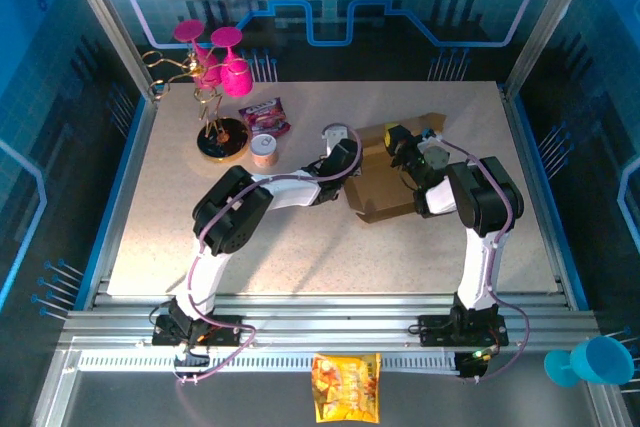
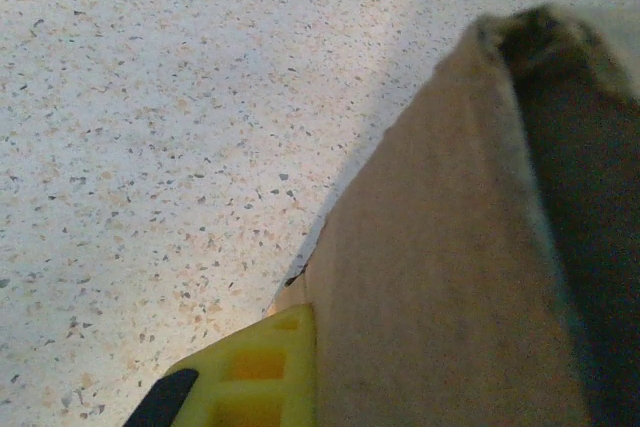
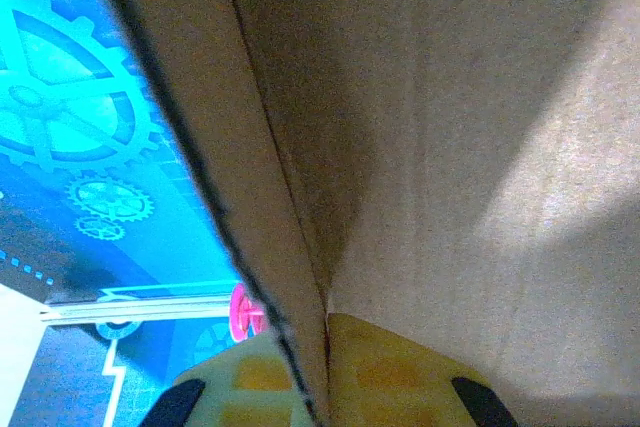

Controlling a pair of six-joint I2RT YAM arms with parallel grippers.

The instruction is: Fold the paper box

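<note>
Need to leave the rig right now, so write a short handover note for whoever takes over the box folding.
Left gripper: shut on the paper box at its left edge, cardboard pressed against its yellow fingers.
Right gripper: shut on a raised box wall.
Box: on the table, right of centre, gripped from both sides.
Done: both grips are on; some panels stand up.
Left: fold the remaining flaps and close the box. Which creases are finished cannot be told.
</note>
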